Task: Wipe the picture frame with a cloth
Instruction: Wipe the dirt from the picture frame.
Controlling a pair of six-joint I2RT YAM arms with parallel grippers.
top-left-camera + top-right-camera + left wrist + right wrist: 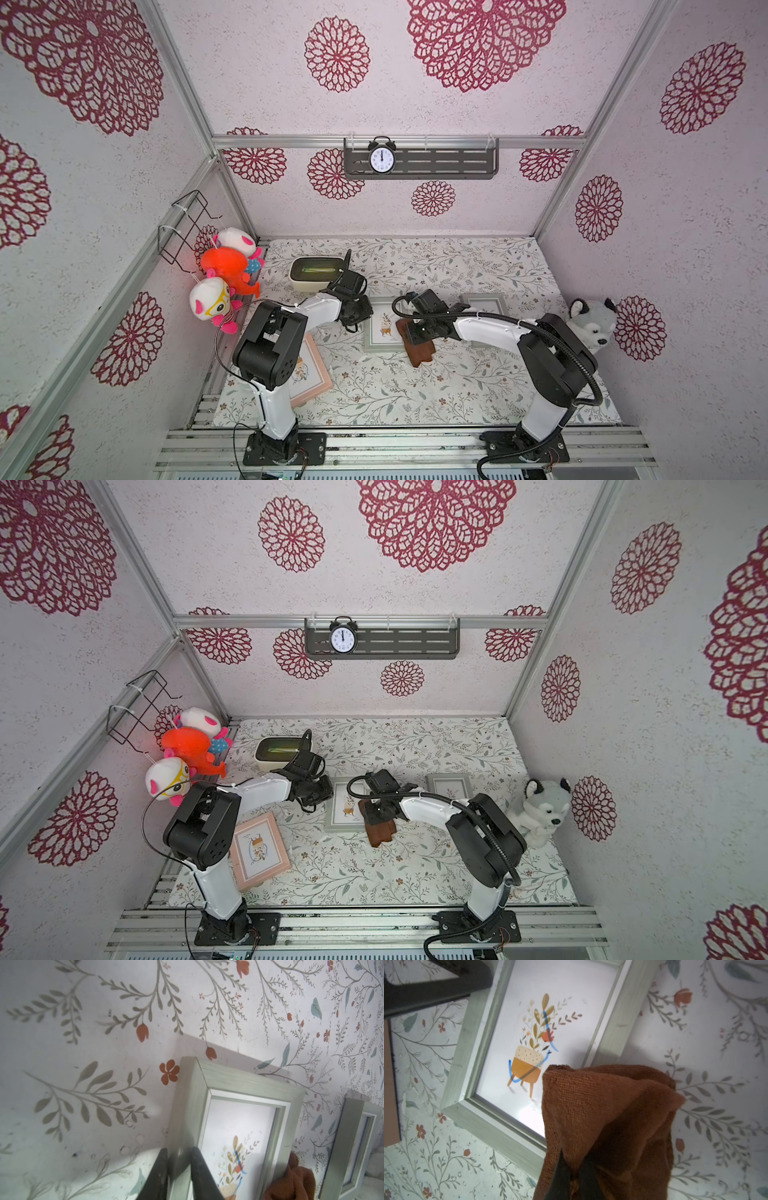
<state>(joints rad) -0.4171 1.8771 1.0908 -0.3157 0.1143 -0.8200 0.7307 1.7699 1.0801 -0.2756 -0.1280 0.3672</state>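
A grey-green picture frame [374, 345] [338, 825] lies flat mid-table, its glass showing a potted-plant print with blue scribbles [548, 1022]. My left gripper [178, 1150] [360, 313] is part open around the frame's left rail [187, 1105], one finger on each side. My right gripper [574, 1159] [415, 332] is shut on a bunched brown cloth [602, 1105] [422, 353] [380, 833]. The cloth drapes over the frame's near right corner and onto the table. Its edge also shows in the left wrist view [291, 1184].
A second grey frame [484, 305] lies right of the first one, and a pink frame [311, 374] sits under the left arm. A white container [316, 272] stands behind the left gripper. A plush husky [590, 320] leans on the right wall; plush toys [224, 282] hang left.
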